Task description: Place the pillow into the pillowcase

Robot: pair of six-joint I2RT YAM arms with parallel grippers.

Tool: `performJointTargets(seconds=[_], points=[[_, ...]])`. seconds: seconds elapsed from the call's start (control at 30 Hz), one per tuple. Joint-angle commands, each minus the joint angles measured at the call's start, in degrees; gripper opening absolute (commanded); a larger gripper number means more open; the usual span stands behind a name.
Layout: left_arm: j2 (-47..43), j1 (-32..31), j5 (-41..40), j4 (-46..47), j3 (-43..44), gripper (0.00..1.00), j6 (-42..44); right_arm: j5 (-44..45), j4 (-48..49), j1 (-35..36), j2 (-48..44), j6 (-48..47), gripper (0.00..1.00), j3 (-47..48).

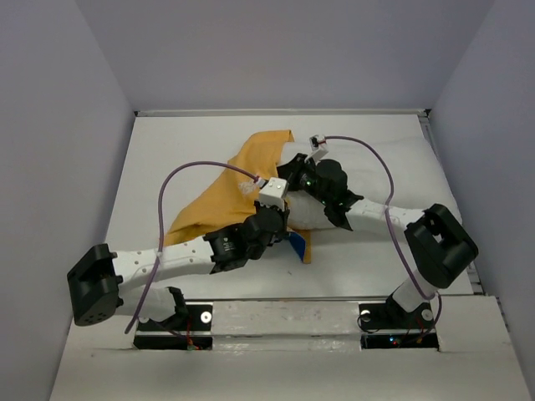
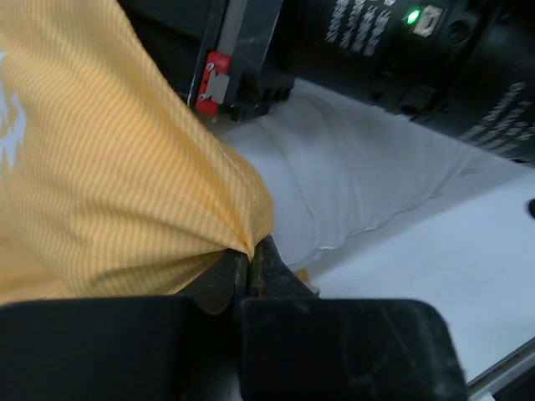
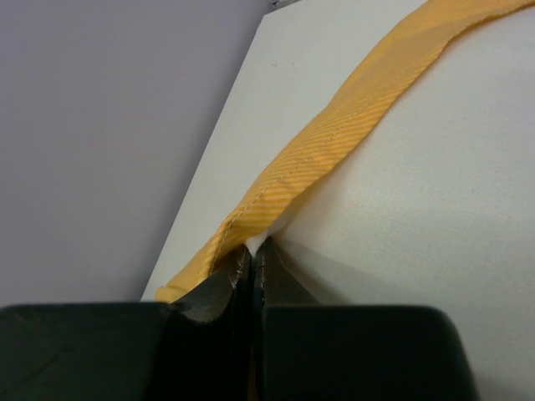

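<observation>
One pillowcase (image 1: 226,180), yellow-orange, lying mid-table (image 1: 167,142) and draped over one white pillow (image 2: 351,184), apparently only partly covering it. Two tools: left tool (image 2: 251,251) clamped on a pillowcase fold just beside the pillow; right tool (image 3: 253,251) pinched shut on the pillowcase hem. Advisable for the step in hand: hold both pinches firm, spread the mouth wide, draw cloth evenly along the pillow, avoid bunching.

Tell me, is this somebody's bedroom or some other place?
Probably a robot lab booth, not a bedroom. Plain grey walls box in a flat white table, and two black-and-white robot arms are bolted at its near edge, bent over a yellow-orange fabric pillowcase.
</observation>
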Motion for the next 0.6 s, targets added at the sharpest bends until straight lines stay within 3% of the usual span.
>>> performJointTargets(seconds=[0.0, 0.13, 0.27, 0.3, 0.4, 0.43, 0.47, 0.57], points=[[-6.4, -4.4, 15.8, 13.5, 1.7, 0.0, -2.3, 1.2, 10.2, -0.2, 4.8, 3.7, 0.0, 5.7], [-8.8, -4.4, 20.8, 17.4, 0.0, 0.0, -1.8, -0.6, 15.5, -0.2, 8.9, 8.4, 0.0, 7.9], [-10.2, -2.7, 14.4, 13.0, -2.5, 0.0, -3.9, 0.7, 12.9, -0.2, 6.5, 7.8, 0.0, 5.4], [-10.8, -1.5, 14.3, 12.4, -3.5, 0.0, -5.0, 1.3, 10.8, -0.2, 3.5, 5.7, 0.07, 4.9], [-14.0, 3.6, 16.2, 11.8, -7.0, 0.0, -7.9, 1.7, -3.4, -0.8, -1.3, -0.3, 0.47, 5.3], [-14.9, 4.7, 16.6, 11.7, -9.2, 0.0, -9.0, 2.0, -8.1, -0.8, -2.9, -4.6, 0.53, 6.0], [-16.7, 5.8, 17.1, 10.6, -10.0, 0.03, -9.5, 2.7, -15.4, -0.8, -6.2, -6.8, 0.66, 5.9], [-19.6, 8.9, 18.5, 9.2, -13.0, 0.09, -9.9, 5.6, -28.8, -1.5, -11.3, -13.5, 0.79, 5.7]])
